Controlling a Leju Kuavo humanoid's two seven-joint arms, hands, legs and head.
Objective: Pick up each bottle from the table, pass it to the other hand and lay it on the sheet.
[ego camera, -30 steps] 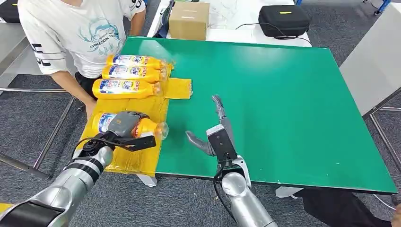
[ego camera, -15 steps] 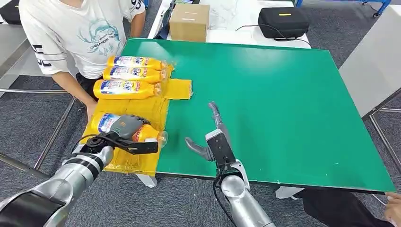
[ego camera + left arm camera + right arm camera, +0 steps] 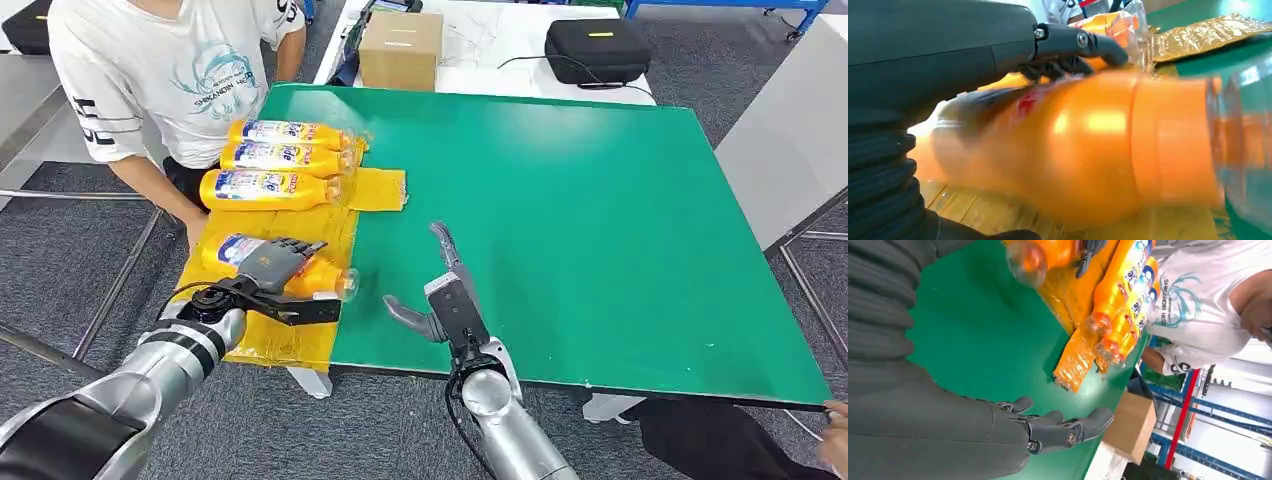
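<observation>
Bottles lie on their sides on the yellow sheet (image 3: pixel 300 335) at the left end of the green table (image 3: pixel 600 220) in the head view: three in a row at the far end, their clear caps toward the table's middle, namely the far bottle (image 3: pixel 288 132), the middle bottle (image 3: pixel 285 157) and the near bottle of the row (image 3: pixel 268 189). A fourth bottle (image 3: pixel 325 280) lies closer to the robot on the same sheet, and the left hand (image 3: pixel 268 268) rests over its body with fingers draped across the label and the thumb low along the near side; whether the fingers grip it or merely lie on it I cannot tell. The right hand (image 3: pixel 440 290) hovers over bare green table just beside the sheet's edge, fingers stretched out and thumb spread, holding nothing. A person in a white shirt (image 3: pixel 165 70) stands at the table's left far corner, and a cardboard box (image 3: pixel 400 47) and a black case (image 3: pixel 598 45) sit on the white surface beyond. From the left wrist view the fourth bottle (image 3: pixel 1108 145) looms large and blurred, orange, with dark fingers (image 3: pixel 1073 45) reaching over its top. From the right wrist view the right hand (image 3: pixel 1048 427) shows its fingers apart above the green table (image 3: pixel 988 340), with the row of bottles on the sheet (image 3: pixel 1075 357) and the box (image 3: pixel 1130 427) beyond.
</observation>
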